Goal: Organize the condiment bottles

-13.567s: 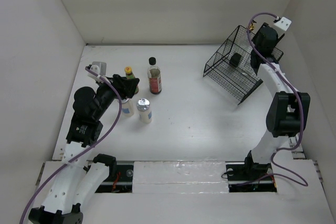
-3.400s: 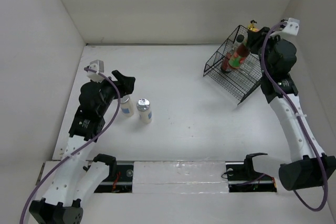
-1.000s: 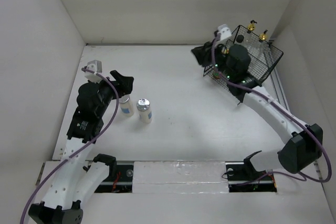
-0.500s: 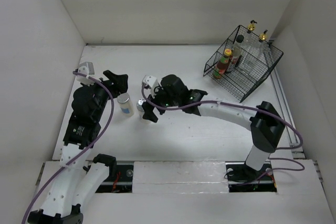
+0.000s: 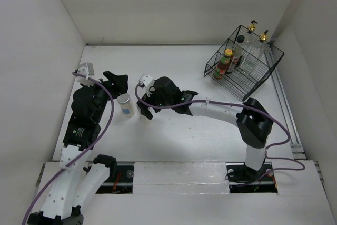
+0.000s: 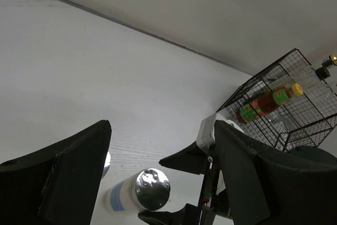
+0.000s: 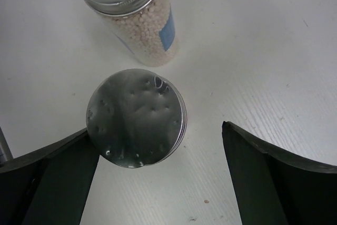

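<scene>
Swinging over from the black wire basket point(image 5: 247, 85), our right gripper point(image 7: 157, 130) is now straddling the short white silver-capped bottle point(image 7: 136, 117) on the white table point(image 5: 184, 135), jaws wide; our left gripper point(image 6: 161, 125) is hovering part-open and empty near its twin bottle point(image 5: 125, 104); we are expecting a grasp next.
</scene>
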`<state>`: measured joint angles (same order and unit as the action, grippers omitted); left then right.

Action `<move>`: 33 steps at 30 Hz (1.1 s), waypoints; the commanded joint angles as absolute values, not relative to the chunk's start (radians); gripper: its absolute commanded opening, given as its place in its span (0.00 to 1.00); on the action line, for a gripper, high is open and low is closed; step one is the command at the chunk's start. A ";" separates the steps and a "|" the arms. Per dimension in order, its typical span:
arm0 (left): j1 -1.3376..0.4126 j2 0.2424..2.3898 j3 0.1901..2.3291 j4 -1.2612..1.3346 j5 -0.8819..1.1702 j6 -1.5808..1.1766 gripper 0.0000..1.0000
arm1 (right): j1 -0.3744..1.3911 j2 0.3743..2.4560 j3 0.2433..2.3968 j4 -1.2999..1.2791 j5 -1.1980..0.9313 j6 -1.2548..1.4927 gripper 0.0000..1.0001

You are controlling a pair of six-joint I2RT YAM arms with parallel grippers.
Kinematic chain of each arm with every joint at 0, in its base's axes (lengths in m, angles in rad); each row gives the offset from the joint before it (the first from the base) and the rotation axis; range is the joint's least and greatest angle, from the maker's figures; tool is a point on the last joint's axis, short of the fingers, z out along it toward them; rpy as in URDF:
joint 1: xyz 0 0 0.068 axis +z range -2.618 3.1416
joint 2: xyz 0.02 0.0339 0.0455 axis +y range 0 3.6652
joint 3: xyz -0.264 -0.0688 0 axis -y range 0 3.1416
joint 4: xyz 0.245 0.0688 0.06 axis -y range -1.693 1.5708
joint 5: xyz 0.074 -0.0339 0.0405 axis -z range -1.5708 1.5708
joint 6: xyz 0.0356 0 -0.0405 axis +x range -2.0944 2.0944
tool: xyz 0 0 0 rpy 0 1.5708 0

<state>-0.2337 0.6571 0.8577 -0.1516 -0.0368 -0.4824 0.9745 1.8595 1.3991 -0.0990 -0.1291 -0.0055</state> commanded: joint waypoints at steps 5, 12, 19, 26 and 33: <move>-0.229 0.646 0.859 -0.115 -0.021 -0.472 0.75 | 1.018 1.865 1.408 0.077 -0.094 0.037 0.94; -0.229 0.646 0.859 -0.106 -0.021 -0.472 0.75 | 1.019 1.865 1.408 0.100 -0.095 0.057 0.72; -0.229 0.637 0.859 -0.106 -0.021 -0.472 0.75 | 1.019 1.835 1.376 0.100 -0.069 0.057 0.78; -0.229 0.637 0.859 -0.106 -0.012 -0.472 0.75 | 1.019 1.867 1.387 0.060 -0.048 0.066 0.83; -0.229 0.637 0.859 -0.106 -0.012 -0.472 0.75 | 1.019 1.847 1.387 0.060 -0.011 0.066 0.51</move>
<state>-0.2337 0.6464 0.8574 -0.1501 -0.0265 -0.4824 1.0096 1.8603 1.3788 0.0364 -0.0498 0.0605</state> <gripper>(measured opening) 0.753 0.663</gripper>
